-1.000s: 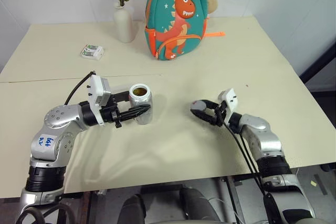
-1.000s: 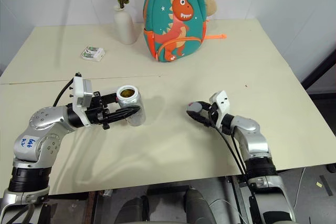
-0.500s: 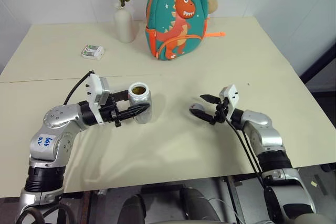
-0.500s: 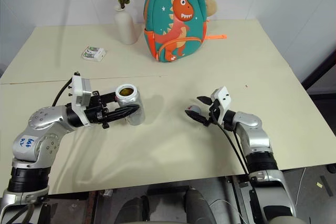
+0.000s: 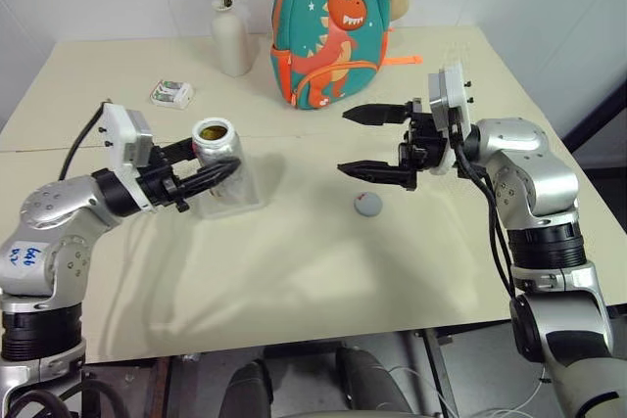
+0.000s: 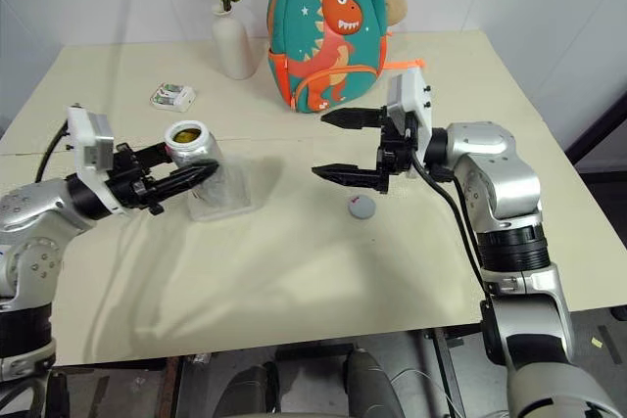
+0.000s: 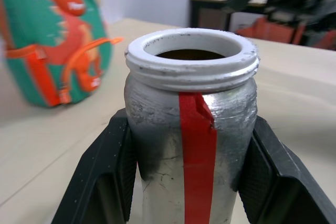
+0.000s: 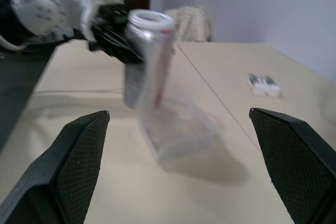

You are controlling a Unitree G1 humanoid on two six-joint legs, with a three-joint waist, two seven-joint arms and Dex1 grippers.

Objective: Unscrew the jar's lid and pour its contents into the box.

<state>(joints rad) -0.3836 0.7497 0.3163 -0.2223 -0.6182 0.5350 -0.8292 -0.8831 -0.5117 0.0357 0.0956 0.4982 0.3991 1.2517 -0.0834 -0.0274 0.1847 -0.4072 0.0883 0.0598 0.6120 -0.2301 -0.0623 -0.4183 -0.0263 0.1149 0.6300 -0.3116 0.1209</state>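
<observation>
My left gripper (image 5: 221, 169) is shut on the jar (image 5: 217, 151), a silver jar with a red strip (image 7: 195, 145) down its side. It holds the jar upright and open a little above the box (image 5: 233, 195), a shallow clear tray on the table. Brown contents (image 5: 214, 131) show inside the jar's white mouth. The round grey lid (image 5: 368, 204) lies flat on the table to the right. Above the lid, my right gripper (image 5: 359, 142) hangs open and holds nothing, pointing toward the jar. Its fingers (image 8: 79, 156) frame the jar (image 8: 148, 61) and the box (image 8: 178, 128) in the right wrist view.
A white flower vase (image 5: 231, 41) and a teal dinosaur backpack (image 5: 331, 31) stand at the back of the table. A small white-and-green packet (image 5: 171, 95) lies behind the jar on the left. A seam (image 5: 304, 134) runs across the tabletop.
My right gripper opened, left the lid on the table and rose well above it. My left gripper carried the jar up and to the left.
</observation>
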